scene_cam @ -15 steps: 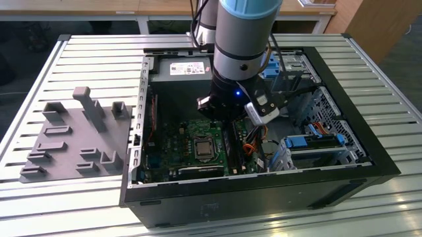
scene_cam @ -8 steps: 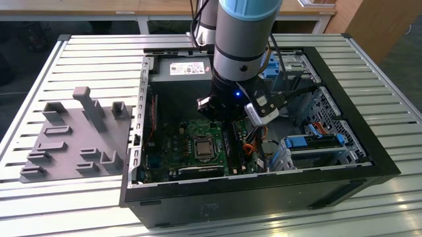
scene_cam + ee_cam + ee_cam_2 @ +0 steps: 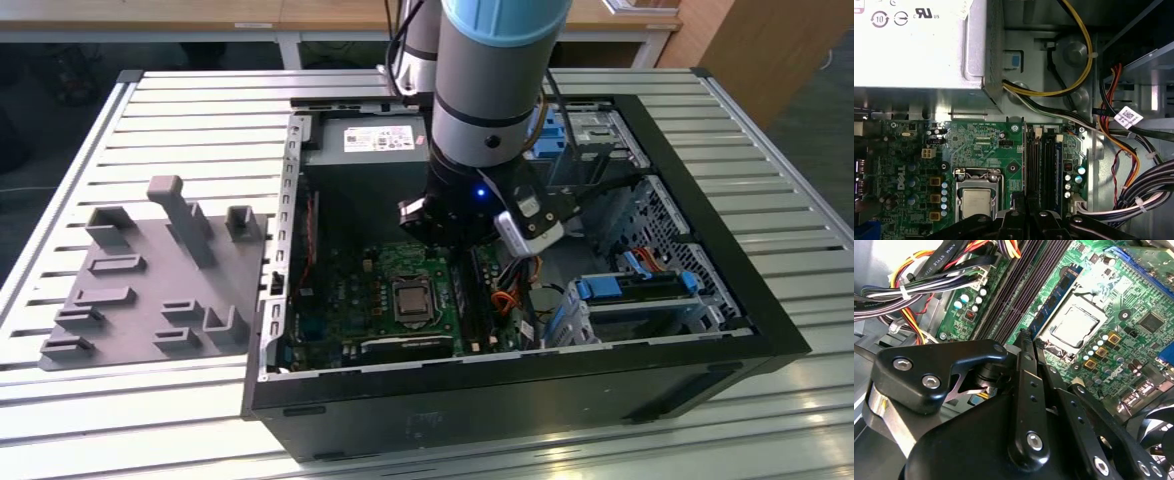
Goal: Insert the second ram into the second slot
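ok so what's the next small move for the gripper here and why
Probably a short, straight press down toward the board. The gripper sits over the dark memory slots beside the processor socket, and the second ram, a blue strip, runs along them from its tip. Whether it is fully seated cannot be told.

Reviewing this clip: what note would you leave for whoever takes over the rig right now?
Claw: low inside the open case, at the memory slots.
Second ram: blue strip standing along the slots beside the processor socket, one end at the claw's tip.
Done: ram is at the slots.
Left: whether it is fully seated cannot be told; check that.
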{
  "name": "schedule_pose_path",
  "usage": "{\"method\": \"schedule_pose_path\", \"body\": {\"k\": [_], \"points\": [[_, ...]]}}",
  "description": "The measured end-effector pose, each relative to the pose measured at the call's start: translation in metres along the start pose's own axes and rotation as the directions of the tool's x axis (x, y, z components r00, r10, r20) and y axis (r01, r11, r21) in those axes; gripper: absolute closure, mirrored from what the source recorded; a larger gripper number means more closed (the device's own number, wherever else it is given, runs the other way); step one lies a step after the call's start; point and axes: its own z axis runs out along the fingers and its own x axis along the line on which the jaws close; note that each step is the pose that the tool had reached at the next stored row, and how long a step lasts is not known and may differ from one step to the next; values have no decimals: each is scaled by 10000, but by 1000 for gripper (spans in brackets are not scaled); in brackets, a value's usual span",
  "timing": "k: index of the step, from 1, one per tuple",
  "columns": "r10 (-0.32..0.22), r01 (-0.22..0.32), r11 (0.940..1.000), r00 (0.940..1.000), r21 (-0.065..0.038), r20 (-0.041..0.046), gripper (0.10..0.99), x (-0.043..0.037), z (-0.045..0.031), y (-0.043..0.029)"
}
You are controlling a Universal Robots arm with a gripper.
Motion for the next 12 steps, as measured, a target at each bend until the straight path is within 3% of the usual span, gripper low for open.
{"method": "schedule_pose_path", "body": {"k": [8, 12], "points": [[-71, 71, 10000, 10000, 1, -3, 949, -1, 36, -2], [-57, 57, 10000, 10000, 1, -16, 949, -1, 56, -53]]}}
